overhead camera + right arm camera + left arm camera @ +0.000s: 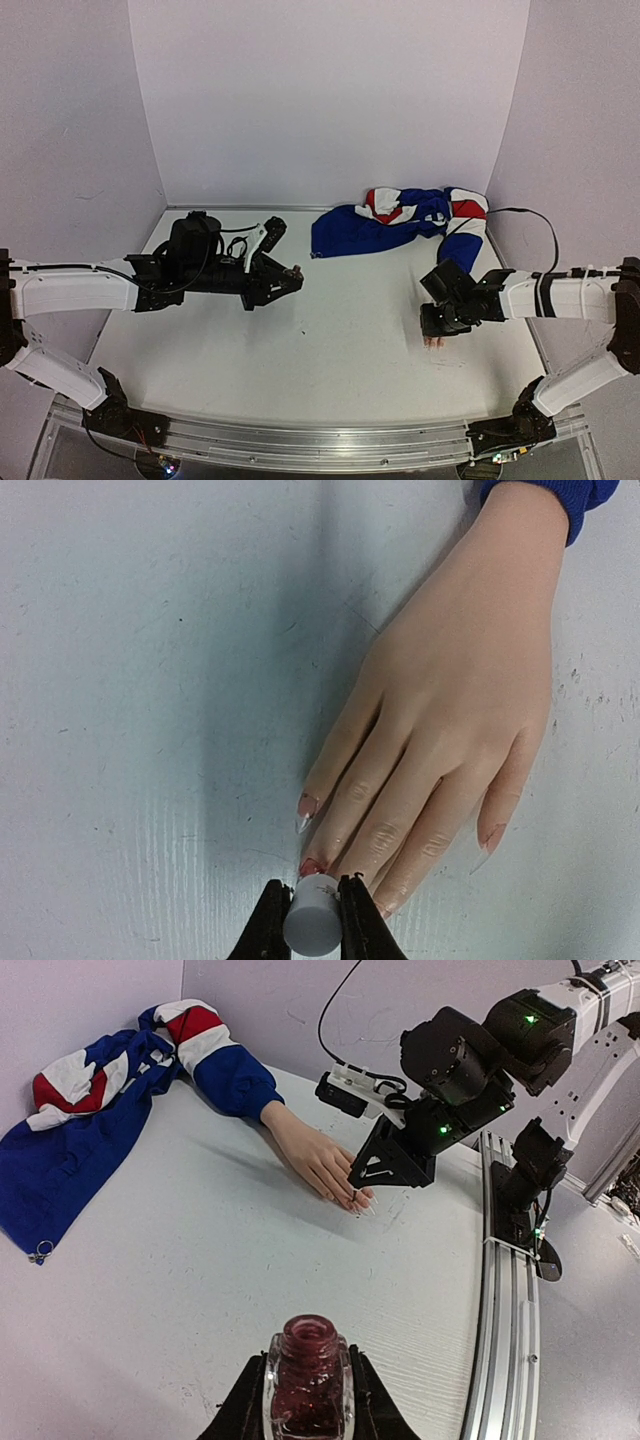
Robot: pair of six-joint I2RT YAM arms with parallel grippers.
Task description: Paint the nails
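Grips the open polish bottle in the left pincer, clamped tight, upright at the left of the desk, well apart from the mannequin hand. Finds the nails at that hand's fingertips, palm-down on the desk, blue sleeve behind, one nail red. Clamps the white brush cap in the right pincer, just beside the red nail. Risks smearing skin or desk through sideways drift or too hard a press — risks shoving the hand too, or spilling polish with any tilt of the bottle
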